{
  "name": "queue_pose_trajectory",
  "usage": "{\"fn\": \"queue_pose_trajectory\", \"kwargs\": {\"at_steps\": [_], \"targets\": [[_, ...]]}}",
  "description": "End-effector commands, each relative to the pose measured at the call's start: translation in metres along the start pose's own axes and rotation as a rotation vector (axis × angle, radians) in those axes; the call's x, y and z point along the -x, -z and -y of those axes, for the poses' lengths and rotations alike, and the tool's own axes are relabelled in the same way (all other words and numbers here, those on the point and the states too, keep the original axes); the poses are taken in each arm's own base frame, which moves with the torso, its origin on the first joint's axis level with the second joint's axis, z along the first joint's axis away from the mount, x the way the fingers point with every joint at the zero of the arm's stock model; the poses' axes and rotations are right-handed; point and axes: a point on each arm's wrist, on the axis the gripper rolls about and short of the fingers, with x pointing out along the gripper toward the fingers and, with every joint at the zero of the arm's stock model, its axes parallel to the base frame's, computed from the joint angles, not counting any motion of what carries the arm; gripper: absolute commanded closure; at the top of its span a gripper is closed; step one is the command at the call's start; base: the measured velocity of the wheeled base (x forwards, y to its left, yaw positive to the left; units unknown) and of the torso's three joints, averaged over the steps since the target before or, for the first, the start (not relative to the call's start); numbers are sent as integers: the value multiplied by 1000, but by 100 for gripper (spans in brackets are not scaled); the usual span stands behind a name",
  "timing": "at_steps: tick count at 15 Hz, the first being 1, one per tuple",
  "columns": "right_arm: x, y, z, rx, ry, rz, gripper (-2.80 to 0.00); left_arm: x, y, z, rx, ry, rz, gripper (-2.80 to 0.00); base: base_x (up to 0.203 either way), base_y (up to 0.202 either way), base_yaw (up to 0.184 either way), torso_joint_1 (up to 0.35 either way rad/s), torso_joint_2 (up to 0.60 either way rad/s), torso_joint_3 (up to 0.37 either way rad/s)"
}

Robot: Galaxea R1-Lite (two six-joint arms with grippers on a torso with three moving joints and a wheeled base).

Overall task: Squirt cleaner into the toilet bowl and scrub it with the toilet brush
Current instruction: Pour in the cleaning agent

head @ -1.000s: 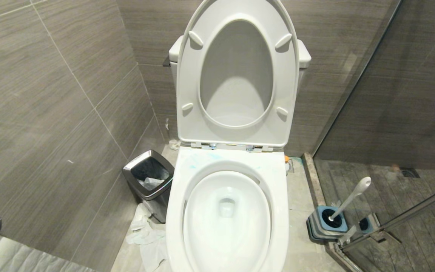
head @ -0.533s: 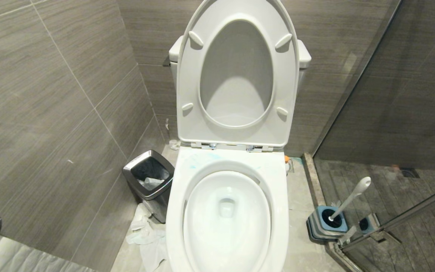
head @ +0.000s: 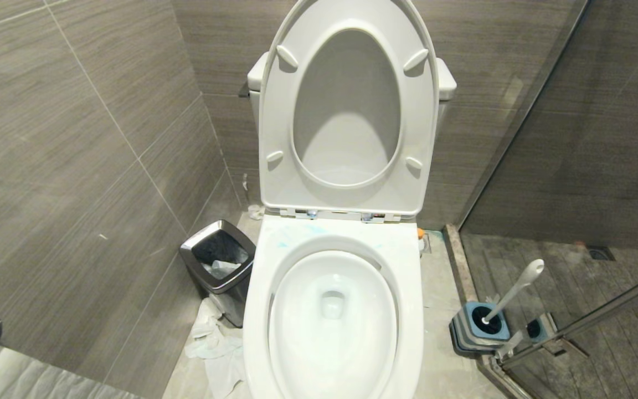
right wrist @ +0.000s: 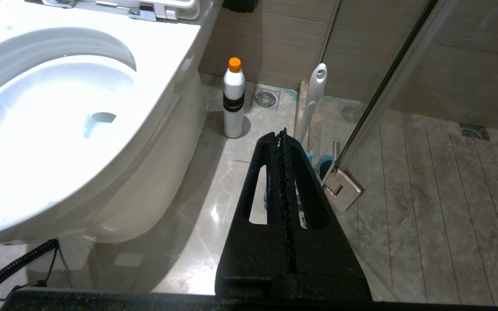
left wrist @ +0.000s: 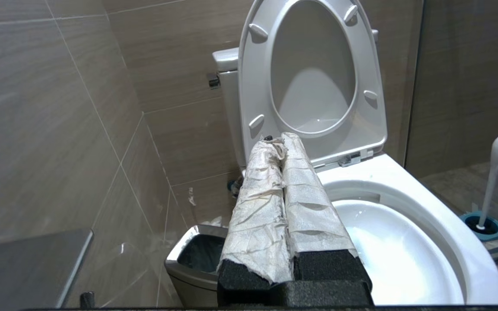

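The white toilet bowl [head: 416,288] stands open, seat and lid raised, with faint turquoise smears [head: 297,230] on the back of its rim. The cleaner bottle [right wrist: 234,99], white with an orange cap, stands on the floor beside the bowl's right side. The toilet brush [head: 513,293] leans in its blue-and-grey holder [head: 471,332] by the glass door. My left gripper [left wrist: 280,140], its fingers wrapped in white paper, is shut and empty, held in front and to the left of the toilet. My right gripper [right wrist: 280,134] is shut and empty, above the floor in front of the brush [right wrist: 314,95]. Neither arm shows in the head view.
A steel-rimmed black bin [head: 186,252] stands left of the toilet, with crumpled white paper [head: 214,343] on the floor in front of it. A glass shower door with a metal hinge [right wrist: 342,188] closes off the right. Tiled walls stand close on the left and behind.
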Motion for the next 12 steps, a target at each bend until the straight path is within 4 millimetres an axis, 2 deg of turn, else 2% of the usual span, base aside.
{"fn": "queue_pose_trajectory", "kwargs": {"at_steps": [1, 3, 7, 12], "targets": [[-1, 3, 0, 0, 0, -11, 0, -1, 21, 1, 7, 3, -13, 0, 0, 0, 0, 0, 0, 0], [-1, 3, 0, 1, 0, -11, 0, 0, 37, 3, 8, 1, -22, 0, 0, 0, 0, 0, 0, 0], [-1, 3, 0, 0, 0, -10, 0, 0, 34, 1, -44, -91, -5, 0, 0, 0, 0, 0, 0, 0], [-1, 3, 0, 0, 0, -10, 0, 1, 18, 1, 15, -41, 146, 0, 0, 0, 0, 0, 0, 0]]}}
